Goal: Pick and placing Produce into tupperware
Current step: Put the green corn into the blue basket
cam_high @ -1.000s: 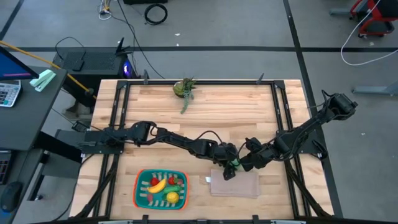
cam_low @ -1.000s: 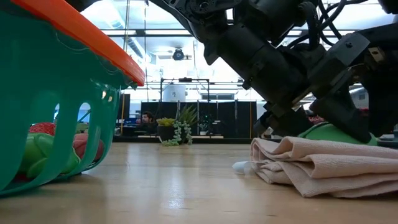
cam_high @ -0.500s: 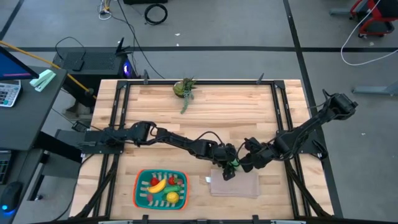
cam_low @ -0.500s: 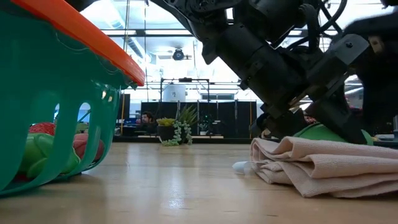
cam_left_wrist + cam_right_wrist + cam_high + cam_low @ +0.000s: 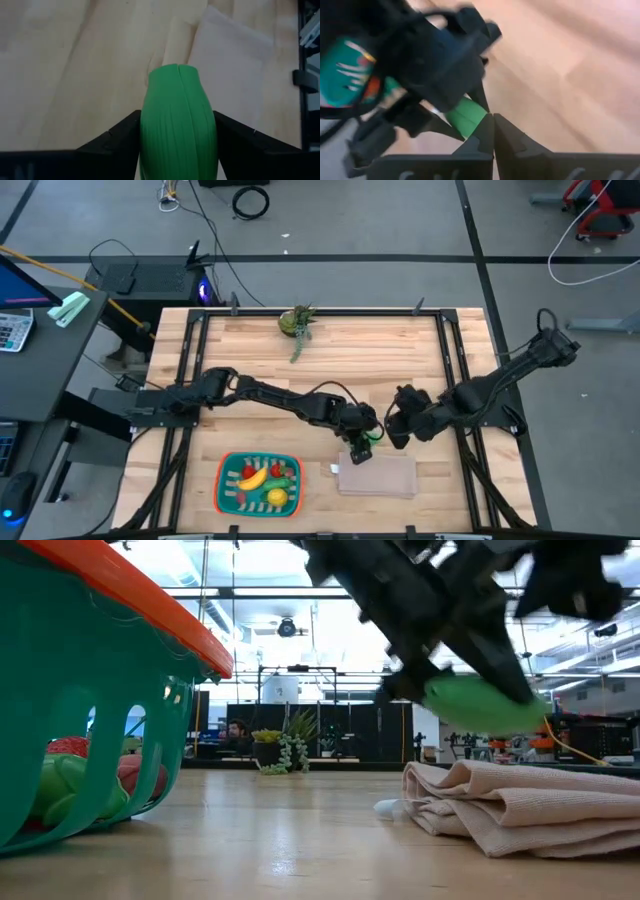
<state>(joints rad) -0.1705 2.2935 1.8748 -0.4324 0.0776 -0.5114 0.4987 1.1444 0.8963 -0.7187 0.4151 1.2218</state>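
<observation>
My left gripper (image 5: 362, 446) holds a green ridged produce piece (image 5: 177, 100), which hangs above a folded beige cloth (image 5: 378, 476) near the table's middle. The low view shows the green piece (image 5: 480, 705) clear of the cloth (image 5: 520, 805). Just to the right, my right gripper (image 5: 398, 426) hovers shut and touches nothing. At the near left sits the teal tupperware (image 5: 222, 480) with its orange rim. On its floor lie a yellow banana (image 5: 252, 478), red pieces, a green piece and a yellow piece (image 5: 277, 497). My left gripper pinches the green piece by its two rounded sides (image 5: 150, 130), one finger (image 5: 117, 135) on each side. The fingers slant down from the table's left and lie along the piece. Its blunt end (image 5: 177, 70) sticks out past the fingertips. It is lifted clear of the cloth.
A small green potted plant (image 5: 297, 322) with a dangling stem stands at the far edge. A black frame (image 5: 195, 370) borders the wooden table. Bare wood lies between the cloth and the tupperware. The tupperware's wall (image 5: 90, 710) fills the low view's left.
My left gripper has risen with the green piece, which lay on the cloth and now hangs clear of it. My right gripper, shut throughout, has lifted away from the cloth and rolled at the wrist.
</observation>
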